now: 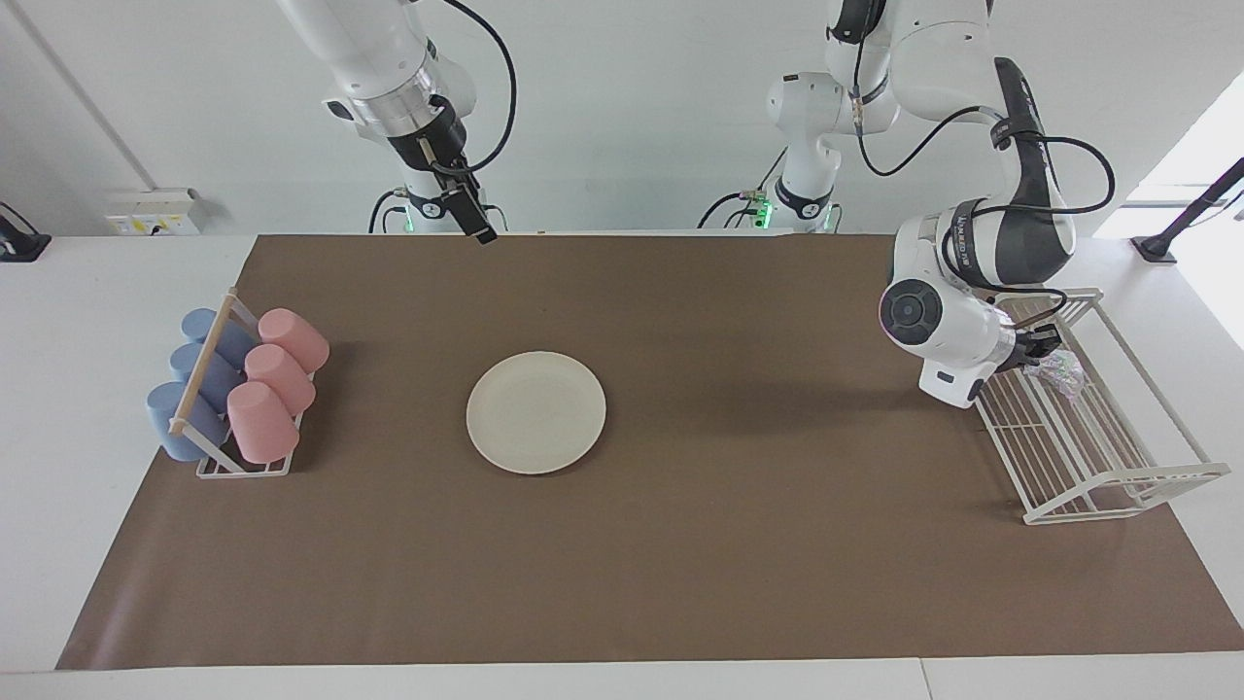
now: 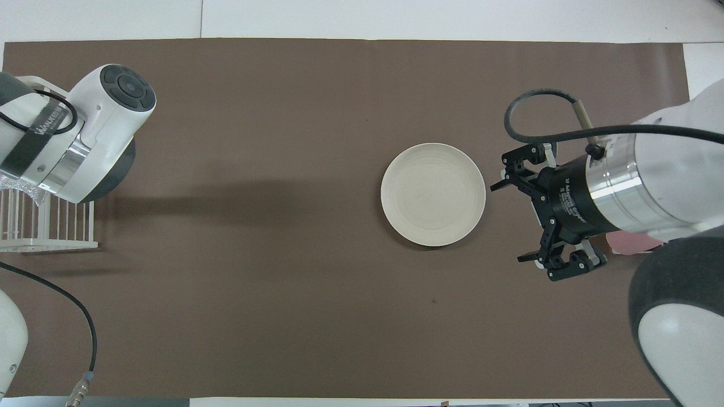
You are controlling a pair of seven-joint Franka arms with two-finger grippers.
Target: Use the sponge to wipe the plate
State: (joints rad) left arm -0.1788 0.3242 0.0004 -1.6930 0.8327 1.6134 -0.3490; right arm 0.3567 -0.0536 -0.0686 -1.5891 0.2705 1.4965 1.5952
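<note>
- The brown mat (image 1: 680,544) covers most of the table, both arms out over it.
- The wire rack (image 1: 1098,447) sits at the left arm's end of the mat, directly beneath the left gripper's fingers.
- A second rack (image 1: 228,394), at the right arm's end, holds blue and pink cups (image 1: 262,394) lying on their sides, well apart from either set of fingers.
- The plate (image 1: 535,412) lies flat and bare near the middle of the mat, well apart from the left gripper's fingers and touched by neither gripper.
- The right gripper (image 2: 512,221) hangs high in the air with its fingers spread wide and nothing between them; from above it shows just beside the plate's rim, toward the right arm's end.
- The left gripper (image 1: 1042,348) is down at the wire rack's nearer end, its fingers clamped tight on the sponge.
- The sponge (image 1: 1061,370), a small shiny crumpled wad, juts out from those fingertips just above the rack's wires.
</note>
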